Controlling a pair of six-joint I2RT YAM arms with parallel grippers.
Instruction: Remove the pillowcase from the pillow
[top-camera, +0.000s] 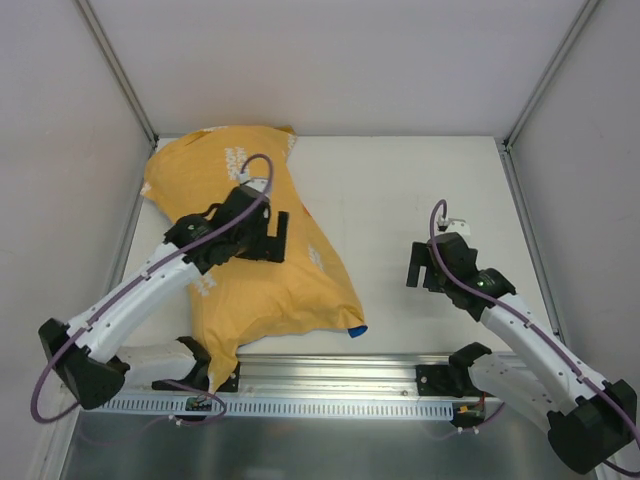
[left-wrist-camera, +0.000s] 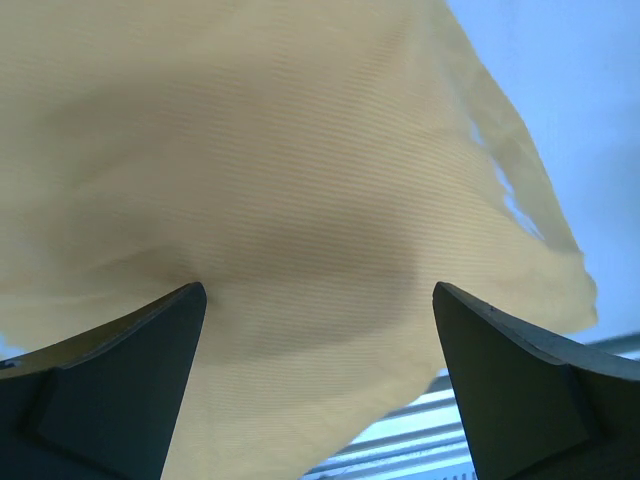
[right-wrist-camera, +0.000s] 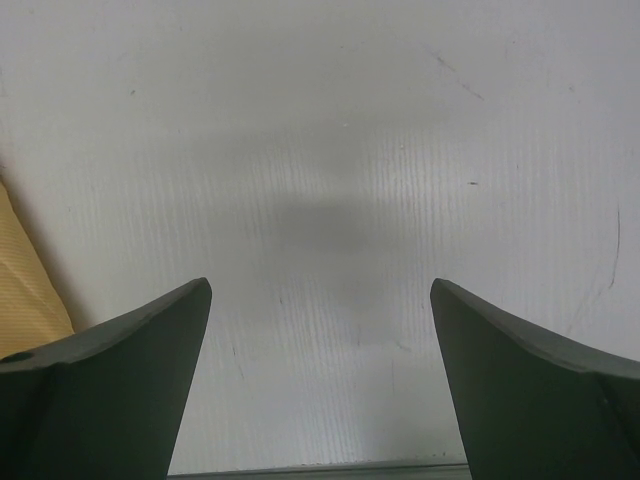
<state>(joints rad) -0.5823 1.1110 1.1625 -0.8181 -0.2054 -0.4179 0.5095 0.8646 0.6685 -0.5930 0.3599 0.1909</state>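
While your left gripper (top-camera: 272, 236) hangs over the middle of the pillowcase (top-camera: 260, 290) with its jaws spread wide and nothing between them, your right gripper (top-camera: 416, 266) is just as released, poised over bare white table (top-camera: 420, 190) well apart from the fabric. From the left wrist you see mustard cloth (left-wrist-camera: 300, 180) filling most of the gap between the fingers (left-wrist-camera: 130, 380), close below but not pinched. From the right wrist you see the tabletop (right-wrist-camera: 320, 150) and a sliver of yellow (right-wrist-camera: 25, 290) at the left edge.

The cover lies crumpled on the left half of the table, running from the far left corner down to the aluminium rail (top-camera: 330, 375) at the near edge. It looks full, so you can judge that the pillow is inside it; no white cushion shows anywhere. A blue tag (top-camera: 357, 330) pokes out at the near right corner, which probably marks the open end or the lining.

The left claw seems placed to pin or pinch the bulk. The right waits on the side where that blue corner lies, likely to take the hem.

White lettering (top-camera: 238, 158) is printed on the yellow cover, but it is too small and creased for you to read.
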